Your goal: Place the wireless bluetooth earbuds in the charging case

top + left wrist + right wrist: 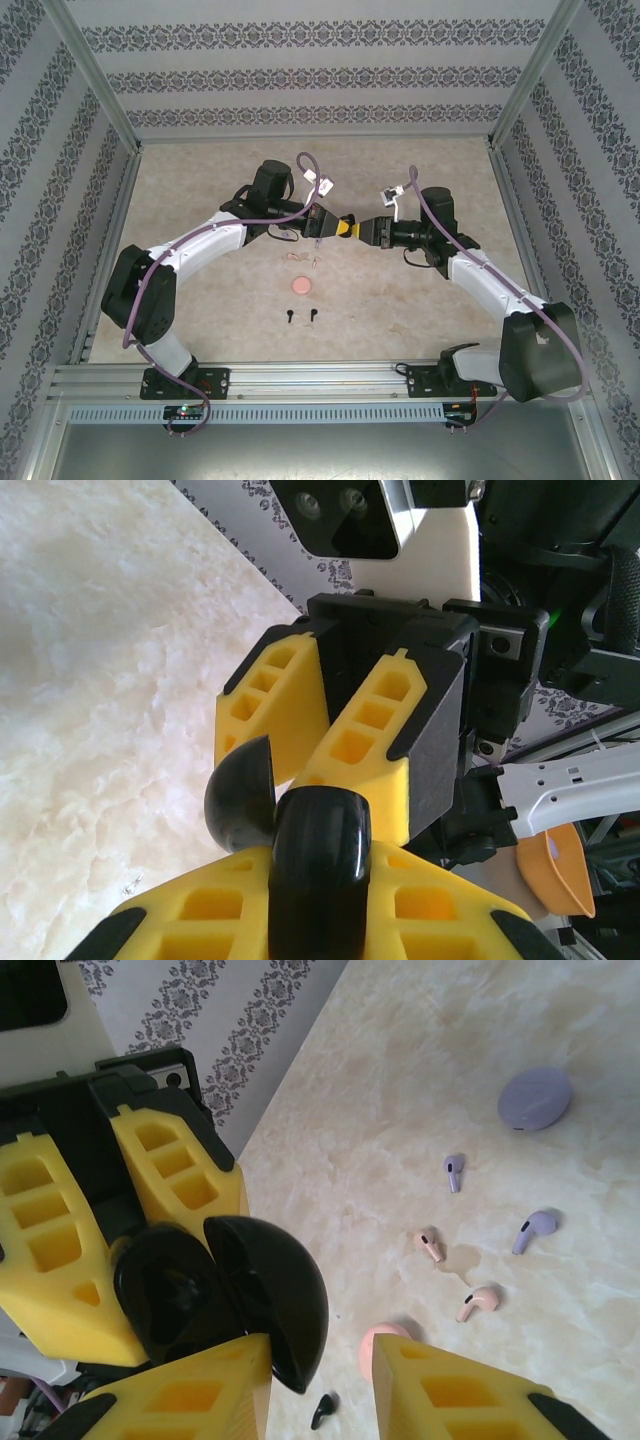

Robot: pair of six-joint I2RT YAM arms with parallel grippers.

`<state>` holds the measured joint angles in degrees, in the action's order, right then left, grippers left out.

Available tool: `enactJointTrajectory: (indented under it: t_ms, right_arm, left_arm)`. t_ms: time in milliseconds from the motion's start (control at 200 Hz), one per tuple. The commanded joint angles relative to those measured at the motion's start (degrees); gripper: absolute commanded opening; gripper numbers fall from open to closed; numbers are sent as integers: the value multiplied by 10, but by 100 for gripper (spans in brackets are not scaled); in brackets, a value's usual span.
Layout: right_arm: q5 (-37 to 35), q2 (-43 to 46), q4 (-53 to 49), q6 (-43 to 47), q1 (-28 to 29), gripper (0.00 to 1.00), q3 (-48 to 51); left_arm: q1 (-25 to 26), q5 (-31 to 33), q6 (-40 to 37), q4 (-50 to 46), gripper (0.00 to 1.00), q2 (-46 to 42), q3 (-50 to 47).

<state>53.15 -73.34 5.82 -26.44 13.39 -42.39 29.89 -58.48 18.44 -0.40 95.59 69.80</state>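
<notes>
Seen from above, two arms met over the middle of a marbled table [200,180]. The left gripper [320,880] was clamped tight on an open black case [220,1290], held up off the table. Facing it, the right gripper [318,1360] had its yellow fingers partly apart, gripping nothing, with the raised lid just beside one finger. On the table below lay two black earbuds [322,1410], a pink case [385,1338], two pink earbuds [430,1245], two lilac earbuds [535,1228] and a closed lilac case [535,1098], none touching.
</notes>
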Motion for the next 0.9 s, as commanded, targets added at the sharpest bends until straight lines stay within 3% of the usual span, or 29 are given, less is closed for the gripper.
enactJointTrajectory:
  t_ms: [0,270,475,575,654,764,894]
  right_arm:
    - [-4,-8,23,-4,5,30,-18]
    - [-4,-19,27,-8,12,19,-23]
    - [-4,-14,26,-11,19,0,-26]
    - [-9,-13,22,-14,26,0,-33]
    - [-17,-12,15,-12,33,0,-39]
    - [-42,-17,-18,6,35,0,-50]
    - [-78,-27,-86,53,29,0,-71]
  left_arm:
    - [1,-16,6,34,0,-8,12]
    - [3,-15,8,41,0,-8,10]
    - [4,-14,10,43,0,-3,11]
    - [4,-8,10,40,0,-1,11]
    - [5,12,10,36,16,0,11]
    - [2,64,3,26,48,-8,9]
    - [-13,95,-39,-32,67,-30,30]
